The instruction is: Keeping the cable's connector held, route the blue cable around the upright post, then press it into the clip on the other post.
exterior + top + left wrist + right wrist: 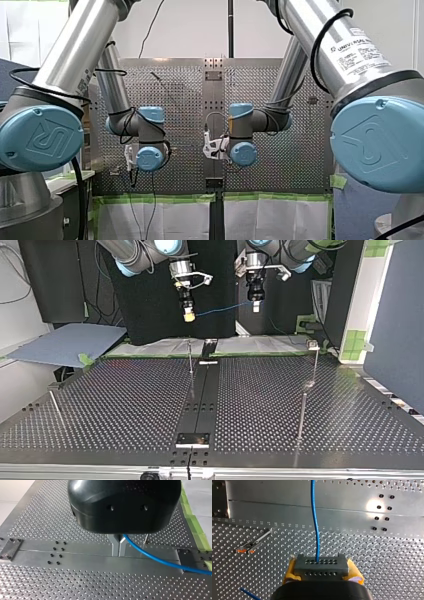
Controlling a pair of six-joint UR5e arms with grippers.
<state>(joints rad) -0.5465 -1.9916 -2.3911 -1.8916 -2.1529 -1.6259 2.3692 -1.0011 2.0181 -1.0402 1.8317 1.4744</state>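
The blue cable (225, 308) hangs in the air between my two grippers, high above the perforated table (125, 400). My right gripper (322, 573), with yellow pads, is shut on a grey connector block (321, 563); the cable (314, 517) leaves its face. At the top view's left it shows as my right gripper (188, 316). My left gripper (119, 554) has its metal fingers shut on the cable (155, 558), which runs off to one side. A thin upright post (190, 360) stands below the grippers. A post with a clip head (313, 346) stands at the top view's right.
Another post (302, 412) stands nearer the camera at the top view's right, and a short one (56, 407) at its left. A smooth metal strip (202, 395) runs down the table's middle. In the right wrist view a post with orange marks (249, 547) stands beside the gripper.
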